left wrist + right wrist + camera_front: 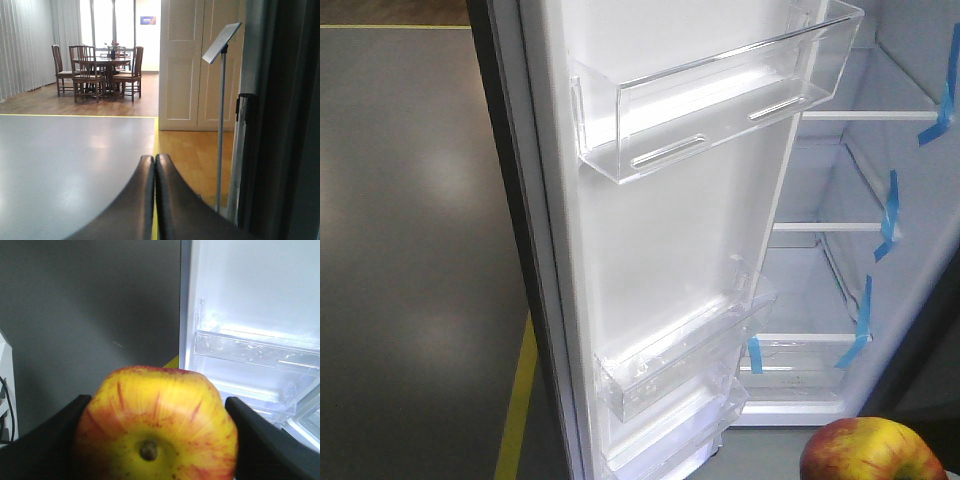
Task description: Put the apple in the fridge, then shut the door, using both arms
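A red and yellow apple [155, 425] with a short brown stem fills the bottom of the right wrist view. My right gripper [156, 401] is shut on it, one black finger [55, 435] pressing each side. The front view shows the apple [872, 452] at the bottom right edge, below and in front of the fridge opening. The door [660, 240] stands open, its white inner face with clear bins turned to the camera. In the left wrist view my left gripper [154, 159] is shut on nothing, well above the floor and facing away into the room.
Inside the fridge [840, 230] are white shelves with blue tape strips [890, 215] at their edges. A clear door bin [255, 350] lies ahead of the apple. Grey floor with a yellow line [515, 400] lies left of the door. A sign stand [222, 100] rises near the left gripper.
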